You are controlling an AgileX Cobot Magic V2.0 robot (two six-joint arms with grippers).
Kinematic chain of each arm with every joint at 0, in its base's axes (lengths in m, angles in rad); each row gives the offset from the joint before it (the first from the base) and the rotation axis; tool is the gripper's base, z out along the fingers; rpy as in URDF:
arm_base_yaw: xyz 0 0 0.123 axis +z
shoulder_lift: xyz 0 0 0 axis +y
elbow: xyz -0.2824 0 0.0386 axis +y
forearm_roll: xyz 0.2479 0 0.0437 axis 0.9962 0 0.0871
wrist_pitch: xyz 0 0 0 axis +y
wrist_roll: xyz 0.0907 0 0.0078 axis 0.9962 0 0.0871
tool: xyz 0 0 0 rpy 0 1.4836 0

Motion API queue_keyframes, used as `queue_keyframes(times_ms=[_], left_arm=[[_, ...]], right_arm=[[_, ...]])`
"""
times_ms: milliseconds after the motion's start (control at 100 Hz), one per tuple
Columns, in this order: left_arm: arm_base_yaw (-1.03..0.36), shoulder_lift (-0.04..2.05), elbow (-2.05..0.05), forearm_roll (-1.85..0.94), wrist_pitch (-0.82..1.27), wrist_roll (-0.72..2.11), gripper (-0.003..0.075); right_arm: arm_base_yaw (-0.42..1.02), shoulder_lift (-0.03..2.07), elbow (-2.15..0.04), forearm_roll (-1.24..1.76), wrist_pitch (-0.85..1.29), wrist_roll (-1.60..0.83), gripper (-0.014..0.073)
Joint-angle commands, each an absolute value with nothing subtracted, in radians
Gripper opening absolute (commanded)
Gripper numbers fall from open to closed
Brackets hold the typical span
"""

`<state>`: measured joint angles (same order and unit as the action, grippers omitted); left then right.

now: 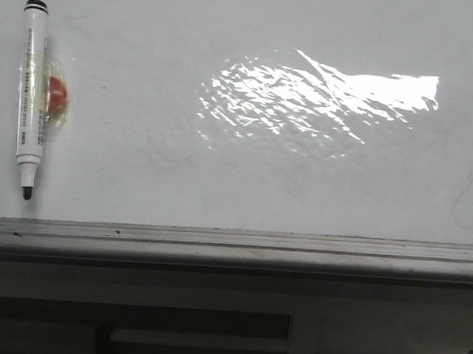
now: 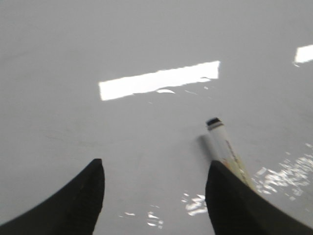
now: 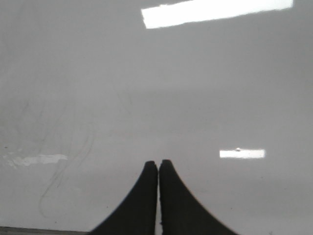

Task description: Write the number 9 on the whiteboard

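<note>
Nothing is drawn on the whiteboard (image 1: pixel 244 177) yet, so with your left gripper (image 2: pixel 154 188) spread and the marker (image 2: pixel 226 149) just beside its one finger, centre on the barrel and pinch it, while your right gripper (image 3: pixel 158 169) sits pressed together, empty.

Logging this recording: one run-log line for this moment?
whiteboard: no 9 yet | marker: on board, uncapped | left gripper: open, empty | right gripper: shut, empty

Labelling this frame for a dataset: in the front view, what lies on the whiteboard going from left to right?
Marker with its tip pointing down → red round holder just behind and beside it → bare whiteboard → bright glare patch.
</note>
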<state>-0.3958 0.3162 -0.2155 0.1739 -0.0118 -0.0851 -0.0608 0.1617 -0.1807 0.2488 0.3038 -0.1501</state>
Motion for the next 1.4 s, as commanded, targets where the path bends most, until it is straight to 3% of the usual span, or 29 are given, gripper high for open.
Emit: queue_keyframes(times_ms=[0,230,560,1030,1200,1280,1390], left_arm=[[-0.483,0.388,-0.251,0.175,-0.084,-0.093,0.0420],[-0.653,0.567,-0.251,-0.031,-0.169,-0.095,0.0420],[-0.678,0.772,-0.251,-0.102,-0.222,-0.171,0.0420],[-0.746,1.020,-0.251,-0.132,-0.525,-0.171,0.0419],[-0.746,1.089,-0.251,-0.169,-0.546,-0.171,0.0417],[-0.746,1.108,-0.251,-0.189,-0.547,-0.171,0.0379],[-0.746,1.114,-0.251,-0.191,-0.542,-0.171,0.0233]], right_arm=[[-0.060,0.180,-0.205,0.259,0.214,-0.156,-0.0041],[-0.060,0.180,-0.205,0.259,0.197,-0.156,-0.0041],[-0.060,0.180,-0.205,0.259,0.201,-0.156,-0.0041],[-0.060,0.180,-0.205,0.259,0.220,-0.156,-0.0041],[-0.060,0.180,-0.205,0.298,0.222,-0.156,-0.0041],[-0.060,0.180,-0.205,0.342,0.202,-0.156,-0.0041],[-0.057,0.180,-0.205,0.363,0.154,-0.156,-0.0041]])
